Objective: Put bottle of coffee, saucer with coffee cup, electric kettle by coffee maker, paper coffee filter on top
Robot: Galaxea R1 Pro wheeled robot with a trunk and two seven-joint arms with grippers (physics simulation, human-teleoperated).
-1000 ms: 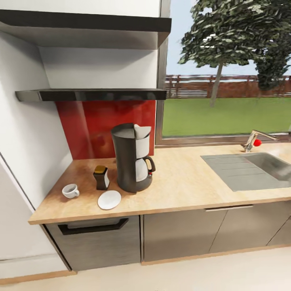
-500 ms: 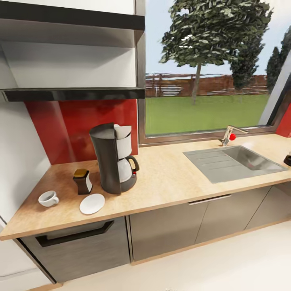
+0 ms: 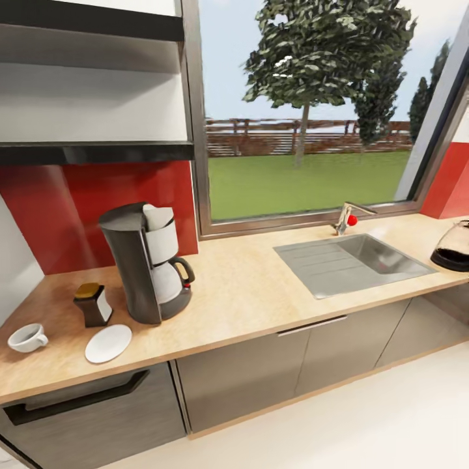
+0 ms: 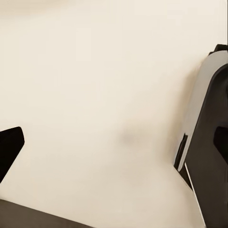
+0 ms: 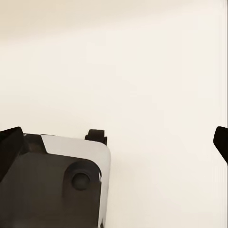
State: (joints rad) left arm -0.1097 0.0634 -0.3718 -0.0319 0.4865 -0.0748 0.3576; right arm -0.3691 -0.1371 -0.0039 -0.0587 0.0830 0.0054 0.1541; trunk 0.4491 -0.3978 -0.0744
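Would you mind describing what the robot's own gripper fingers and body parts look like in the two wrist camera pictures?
The left gripper and right gripper show little: black finger tips with angular, flat-sided edges at the frame borders. Beside them are robot body panels, light grey with rounded corners over dark charcoal housing, one with a round dark knob-like fitting. No cables or markings are visible.

The countertop looks like pale matt wood grain, and set into it is a brushed-metal sink. Behind the dark, matt plastic coffee maker the red backsplash is glossy. The saucer and coffee cup beside the coffee maker look like smooth white ceramic.
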